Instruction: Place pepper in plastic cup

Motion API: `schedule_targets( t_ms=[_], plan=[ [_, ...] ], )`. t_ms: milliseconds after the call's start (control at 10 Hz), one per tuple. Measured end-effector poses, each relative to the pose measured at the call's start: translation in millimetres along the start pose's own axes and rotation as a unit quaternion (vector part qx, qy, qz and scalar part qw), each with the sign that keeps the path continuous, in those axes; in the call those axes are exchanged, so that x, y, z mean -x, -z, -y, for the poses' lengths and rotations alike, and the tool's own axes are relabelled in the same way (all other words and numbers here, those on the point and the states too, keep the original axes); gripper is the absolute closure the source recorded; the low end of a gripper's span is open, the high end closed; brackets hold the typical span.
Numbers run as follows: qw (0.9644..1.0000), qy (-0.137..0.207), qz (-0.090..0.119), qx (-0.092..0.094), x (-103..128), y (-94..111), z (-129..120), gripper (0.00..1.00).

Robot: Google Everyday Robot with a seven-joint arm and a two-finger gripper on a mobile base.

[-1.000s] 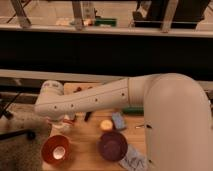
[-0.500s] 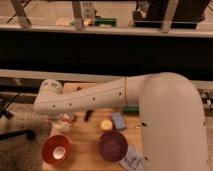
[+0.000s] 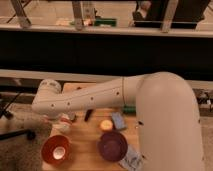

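Observation:
My gripper [image 3: 61, 118] hangs under the white wrist at the left end of the arm, well above the wooden table's [image 3: 85, 140] left part, and the arm largely hides it. The small white plastic cup [image 3: 63, 125] stands right under it. A small red-orange bit, probably the pepper [image 3: 65, 119], shows at the cup's rim by the gripper. It is not held, but I cannot tell whether it lies in the cup.
An orange-red bowl with a white centre [image 3: 55, 149] stands in front of the cup. A dark purple bowl [image 3: 112, 145] is to its right. A round yellow-orange lump [image 3: 106, 125], a blue-grey block [image 3: 119, 120], a dark stick [image 3: 88, 115] and a crumpled packet [image 3: 132, 160] lie nearby.
The gripper stays over the cup. The arm's big elbow has shifted slightly towards the left.

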Motion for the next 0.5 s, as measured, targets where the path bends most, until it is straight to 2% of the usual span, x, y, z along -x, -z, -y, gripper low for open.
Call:
schedule_targets(
  t_ms=[300,500],
  plan=[
    [1.0000,0.005,0.002,0.001,-3.9,-2.0,-2.3,0.38],
    [1.0000,0.007,0.003,0.001,-6.4,-2.5,-3.0,0.23]
  ],
)
